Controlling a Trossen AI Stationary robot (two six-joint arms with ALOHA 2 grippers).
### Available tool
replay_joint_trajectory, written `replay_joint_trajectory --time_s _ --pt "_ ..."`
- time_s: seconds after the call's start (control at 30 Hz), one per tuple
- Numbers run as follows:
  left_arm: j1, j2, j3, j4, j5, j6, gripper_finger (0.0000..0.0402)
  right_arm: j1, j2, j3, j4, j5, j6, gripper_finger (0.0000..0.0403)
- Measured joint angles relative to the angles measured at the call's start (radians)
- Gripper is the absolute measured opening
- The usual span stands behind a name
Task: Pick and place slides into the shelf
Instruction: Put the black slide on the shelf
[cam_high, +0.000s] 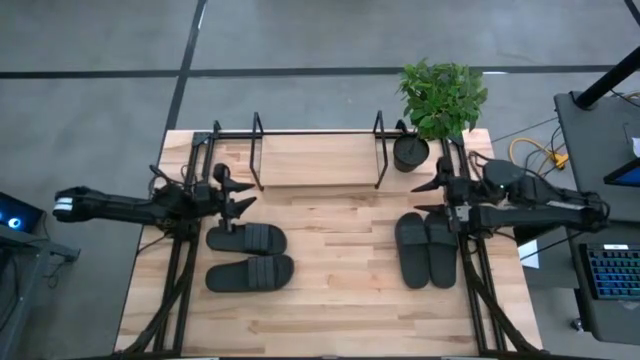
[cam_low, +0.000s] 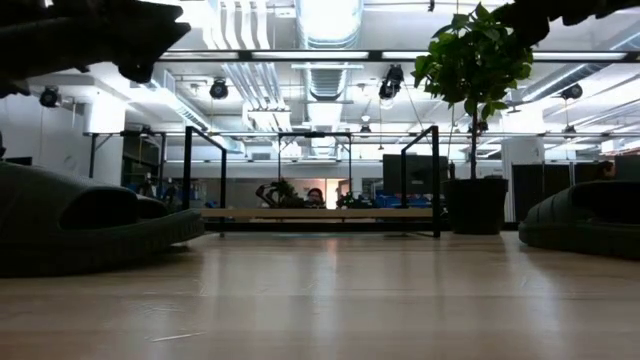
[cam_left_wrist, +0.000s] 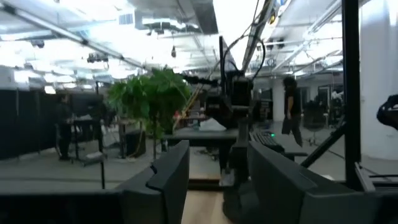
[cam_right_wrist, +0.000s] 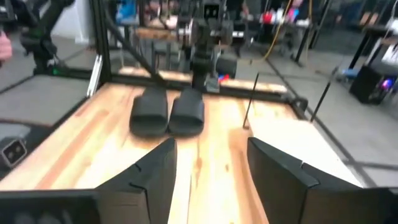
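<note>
Two black slides (cam_high: 247, 238) (cam_high: 250, 273) lie sole-down on the left of the wooden table, side by side and pointing across it. Another pair (cam_high: 411, 250) (cam_high: 440, 250) lies sole-down on the right. The shelf (cam_high: 315, 160), black wire uprights over a light board, stands at the far edge and holds nothing. My left gripper (cam_high: 238, 200) hovers open just beyond the left pair; its wrist view shows an empty gap (cam_left_wrist: 217, 180). My right gripper (cam_high: 435, 192) hovers open beyond the right pair, nothing between its fingers (cam_right_wrist: 211, 168).
A potted plant (cam_high: 411, 152) stands at the shelf's right end, close to my right gripper. Bare table lies between the two pairs and toward the near edge (cam_high: 330, 320). The right wrist view looks across at the left pair (cam_right_wrist: 168, 112).
</note>
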Motion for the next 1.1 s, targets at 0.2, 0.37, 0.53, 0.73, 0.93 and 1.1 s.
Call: replay_joint_trajectory --time_s 0.2,0.37,0.53,0.73,0.93,1.1 --pt "0.000 0.047 0.000 0.018 -0.001 -0.022 0.0148 0.000 0.041 0.027 -0.061 0.000 -0.010 0.0176" --pt "0.000 0.077 0.000 0.085 -0.002 -0.021 0.0148 0.000 0.043 0.053 -0.125 0.000 0.024 0.0175" --pt "0.000 0.101 0.000 0.114 -0.002 -0.021 0.0148 0.020 0.043 0.076 -0.141 0.000 0.061 0.0176" --pt "0.000 0.127 0.000 0.114 -0.002 -0.023 0.0148 0.098 0.045 0.093 -0.188 0.026 0.141 0.0173" --pt "0.000 0.134 0.000 0.114 -0.002 -0.023 0.0148 0.212 0.060 0.115 -0.201 0.141 0.184 0.0173" --pt "0.000 0.134 0.000 0.114 -0.002 -0.024 0.0148 0.334 0.115 0.110 -0.214 0.238 0.240 0.0173"
